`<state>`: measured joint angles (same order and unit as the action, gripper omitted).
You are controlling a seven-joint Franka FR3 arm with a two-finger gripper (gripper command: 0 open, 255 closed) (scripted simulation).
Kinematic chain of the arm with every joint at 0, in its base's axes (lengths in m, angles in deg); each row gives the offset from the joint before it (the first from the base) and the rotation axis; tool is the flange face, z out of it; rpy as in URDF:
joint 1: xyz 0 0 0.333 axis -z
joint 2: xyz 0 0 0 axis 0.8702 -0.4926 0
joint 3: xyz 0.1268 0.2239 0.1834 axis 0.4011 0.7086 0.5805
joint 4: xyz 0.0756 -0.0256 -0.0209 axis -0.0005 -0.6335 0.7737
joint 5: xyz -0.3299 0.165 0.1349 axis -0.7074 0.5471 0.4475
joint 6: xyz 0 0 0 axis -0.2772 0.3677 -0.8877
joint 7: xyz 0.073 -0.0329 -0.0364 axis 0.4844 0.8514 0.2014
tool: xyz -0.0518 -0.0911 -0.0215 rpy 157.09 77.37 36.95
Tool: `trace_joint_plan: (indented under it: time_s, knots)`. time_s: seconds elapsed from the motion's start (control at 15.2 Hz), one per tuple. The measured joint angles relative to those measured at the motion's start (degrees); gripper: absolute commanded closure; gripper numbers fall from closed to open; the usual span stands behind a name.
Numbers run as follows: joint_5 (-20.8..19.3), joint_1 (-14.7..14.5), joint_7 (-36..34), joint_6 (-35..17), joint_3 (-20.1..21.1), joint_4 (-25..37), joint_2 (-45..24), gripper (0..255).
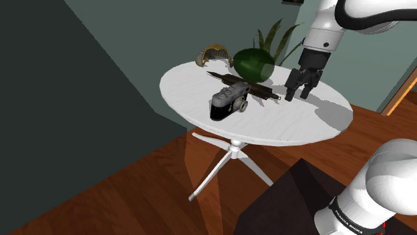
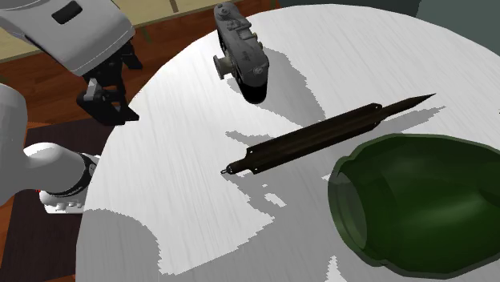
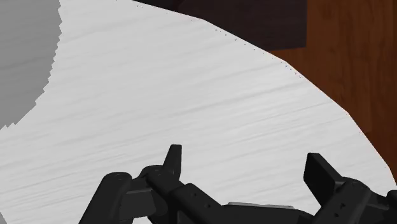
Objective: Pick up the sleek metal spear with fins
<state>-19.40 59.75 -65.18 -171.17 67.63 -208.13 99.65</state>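
Observation:
The spear is a long dark rod with small fins at one end, lying flat on the round white table. In the second exterior view the spear runs diagonally, its pointed tip toward the view's upper right and its finned end toward the middle of the table. My gripper hovers well above the tabletop, a short way beyond the finned end, apart from it. The gripper is open. In the wrist view the gripper has only bare white table between its fingers.
A black and silver camera lies close beside the spear. A dark green vase lies on its side behind it, with a gold curved object and a plant further back. The table edge is near the gripper. Wooden floor lies below.

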Motion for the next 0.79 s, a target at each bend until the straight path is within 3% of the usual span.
trace_joint_plan:
  time_s: [0.26,0.79]
  knots:
    - [-0.9,-0.2,2.0,-2.5,-0.9,2.1,-4.6,0]
    - [-3.2,-1.0,9.4,-9.9,-4.0,12.3,-21.8,0]
